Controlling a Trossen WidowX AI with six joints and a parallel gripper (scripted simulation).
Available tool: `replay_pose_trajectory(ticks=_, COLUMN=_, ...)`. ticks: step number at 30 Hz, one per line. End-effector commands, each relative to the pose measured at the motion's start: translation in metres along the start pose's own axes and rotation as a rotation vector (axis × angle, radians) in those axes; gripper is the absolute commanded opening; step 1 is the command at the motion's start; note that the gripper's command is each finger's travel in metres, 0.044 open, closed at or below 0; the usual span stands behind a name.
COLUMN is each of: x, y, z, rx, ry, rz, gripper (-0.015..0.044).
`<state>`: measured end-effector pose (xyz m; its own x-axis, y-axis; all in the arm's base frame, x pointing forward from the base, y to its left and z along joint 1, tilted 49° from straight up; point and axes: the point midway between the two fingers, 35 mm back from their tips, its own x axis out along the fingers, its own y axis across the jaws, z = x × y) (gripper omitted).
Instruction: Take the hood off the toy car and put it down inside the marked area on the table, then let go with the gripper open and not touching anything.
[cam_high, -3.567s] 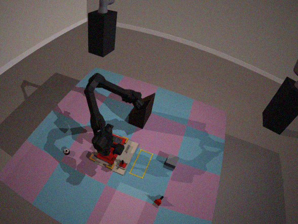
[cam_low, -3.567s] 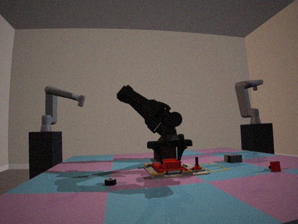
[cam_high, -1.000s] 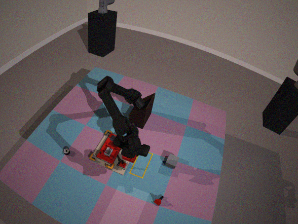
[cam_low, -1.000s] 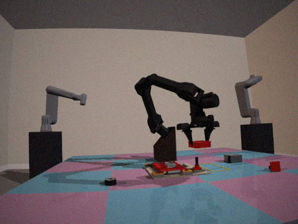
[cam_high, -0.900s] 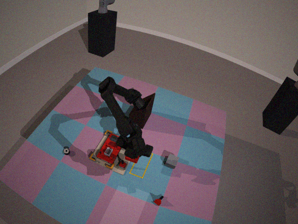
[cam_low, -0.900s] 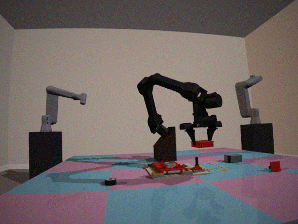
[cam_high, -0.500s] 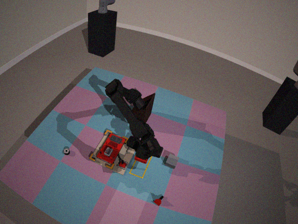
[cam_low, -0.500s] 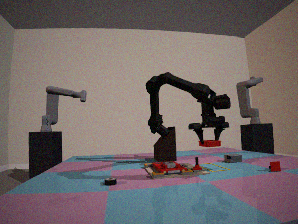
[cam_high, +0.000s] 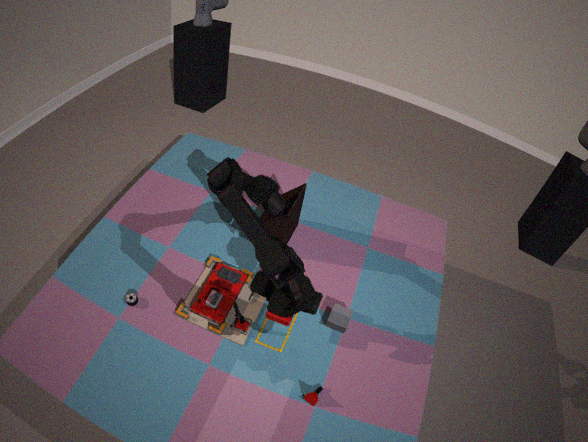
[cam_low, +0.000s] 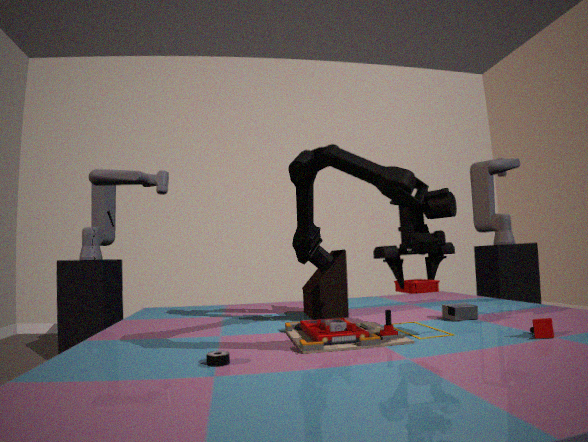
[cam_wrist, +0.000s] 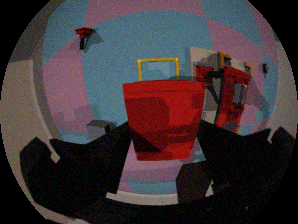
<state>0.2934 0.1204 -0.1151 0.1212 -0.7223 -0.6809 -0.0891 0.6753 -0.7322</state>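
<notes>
The hood, a red box-like part (cam_high: 280, 318) (cam_low: 417, 286) (cam_wrist: 164, 120), hangs level well above the table. My gripper (cam_low: 417, 283) (cam_wrist: 164, 123) is shut on it, one finger on each side; in the top view the arm hides the fingers. The marked area, a yellow outline (cam_high: 269, 346) (cam_low: 435, 336) (cam_wrist: 158, 60), lies flat on the table. In the wrist view its far part shows beyond the hood, and the hood hides its near part. The toy car (cam_high: 212, 312) (cam_low: 312, 330) (cam_wrist: 227, 100), red with a grey block on top, stands beside the outline, apart from the hood.
A beige plate (cam_high: 237, 337) reaches from the car towards the outline and bears a red piece with an upright black stick (cam_high: 241, 325) (cam_low: 388, 330). A grey block (cam_high: 337, 317) (cam_low: 462, 312) (cam_wrist: 97, 128), a small red piece (cam_high: 311, 398) (cam_low: 543, 328) and a wheel (cam_high: 131, 298) (cam_low: 218, 358) lie apart.
</notes>
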Motion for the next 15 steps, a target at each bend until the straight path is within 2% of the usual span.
replay_pose_trajectory(ticks=1, x=0.006, y=-0.001, z=-0.002, rx=-0.006, ry=0.006, rz=-0.005, gripper=0.0)
replay_pose_trajectory(ticks=15, x=0.017, y=-0.001, z=-0.001, rx=-0.006, ry=0.005, rz=-0.005, gripper=0.0)
